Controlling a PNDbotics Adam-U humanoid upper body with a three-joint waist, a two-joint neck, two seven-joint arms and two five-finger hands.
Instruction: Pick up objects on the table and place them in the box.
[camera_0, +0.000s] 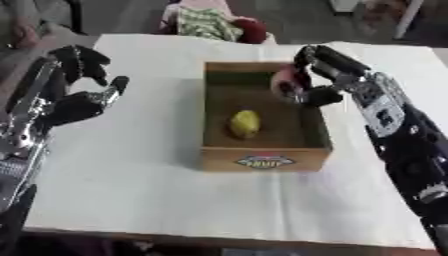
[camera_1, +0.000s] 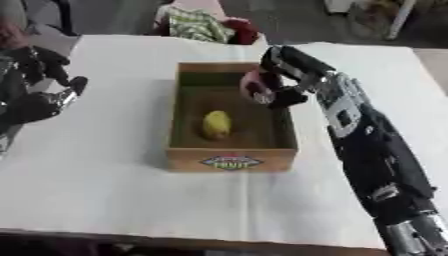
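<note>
White cloth covers the table (camera_0: 157, 190) right to its near edge. Dead centre, the wooden box (camera_0: 265, 161) holds a yellow fruit (camera_0: 246, 123). At one o'clock, the right hand (camera_0: 325, 75) curls round a reddish object (camera_0: 283, 84) above the box's far right corner. At nine o'clock, left hand (camera_0: 80, 97) hovers relaxed, empty. Beyond, dark floor.

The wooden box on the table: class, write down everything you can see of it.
The wooden box is a brown, open-topped rectangular crate, seemingly of wood, with a colourful diamond-shaped label on its near wall. It stands upright near the middle of the white table. A yellow fruit lies on its floor. The right hand, fingers curled round a reddish round object, is over its far right corner; whether it touches the rim is unclear.
</note>
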